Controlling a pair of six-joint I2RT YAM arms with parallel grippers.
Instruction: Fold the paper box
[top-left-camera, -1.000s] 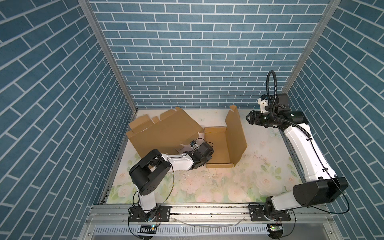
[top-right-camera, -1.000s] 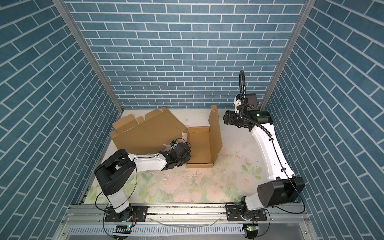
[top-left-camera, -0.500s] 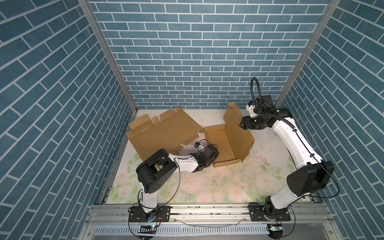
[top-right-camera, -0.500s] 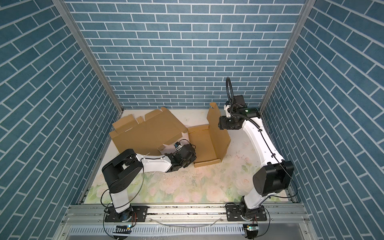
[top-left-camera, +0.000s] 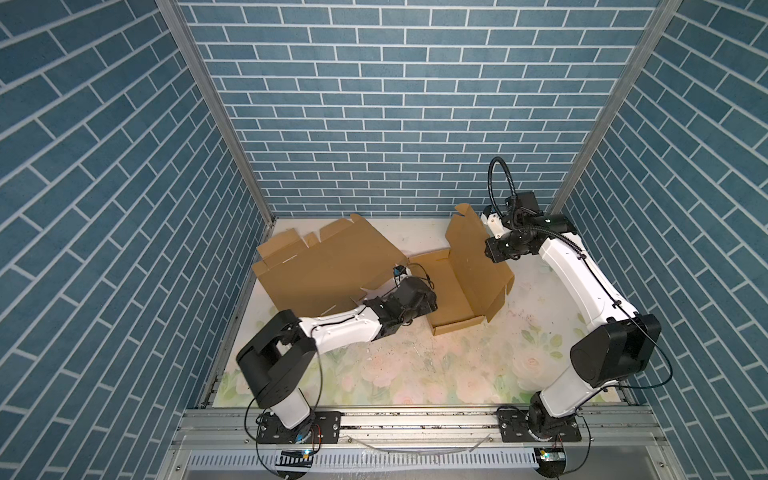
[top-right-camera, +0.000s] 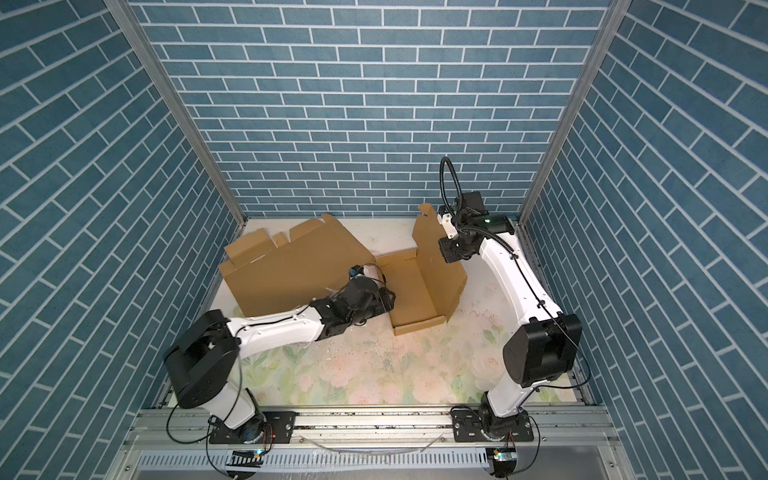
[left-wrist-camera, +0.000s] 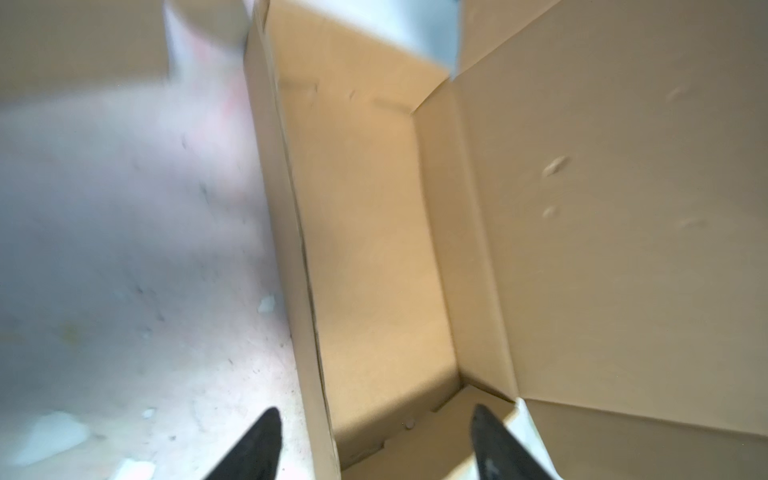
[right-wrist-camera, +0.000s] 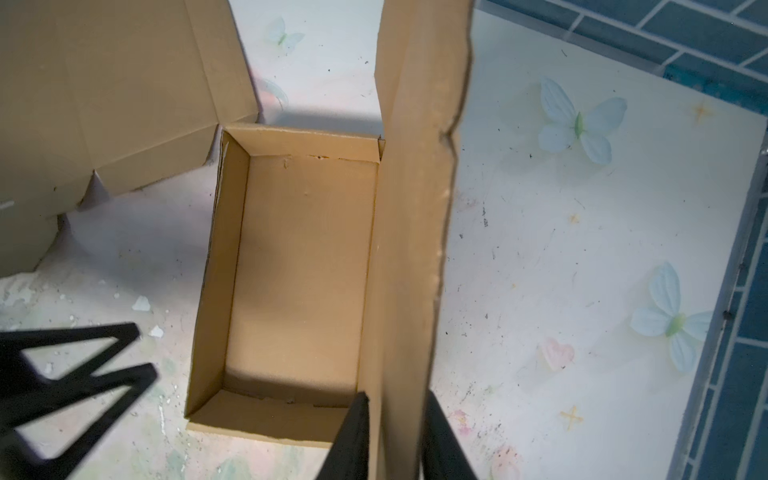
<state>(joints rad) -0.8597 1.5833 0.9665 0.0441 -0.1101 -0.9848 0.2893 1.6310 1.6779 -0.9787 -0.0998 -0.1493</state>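
The paper box (top-left-camera: 446, 286) is a brown cardboard tray on the mat in both top views, with its tall lid panel (top-left-camera: 469, 249) standing up along its right side. My right gripper (right-wrist-camera: 397, 399) is shut on that lid panel (right-wrist-camera: 415, 208), one finger on each face; in a top view it sits at the lid's outer face (top-right-camera: 444, 251). My left gripper (left-wrist-camera: 374, 415) is open, its fingers straddling the tray's near left wall (left-wrist-camera: 307, 332) without touching it. It is held above the mat at the tray's left side (top-left-camera: 433, 305).
A second large cardboard sheet (top-left-camera: 328, 262) lies at the back left, close behind my left arm. Small white paper scraps (right-wrist-camera: 141, 303) dot the floral mat (top-left-camera: 415, 365). Blue brick walls close in three sides.
My left gripper has opened and let go of the tray's wall. My right arm swung left to the lid and shut on it. The box shifted and turned slightly.
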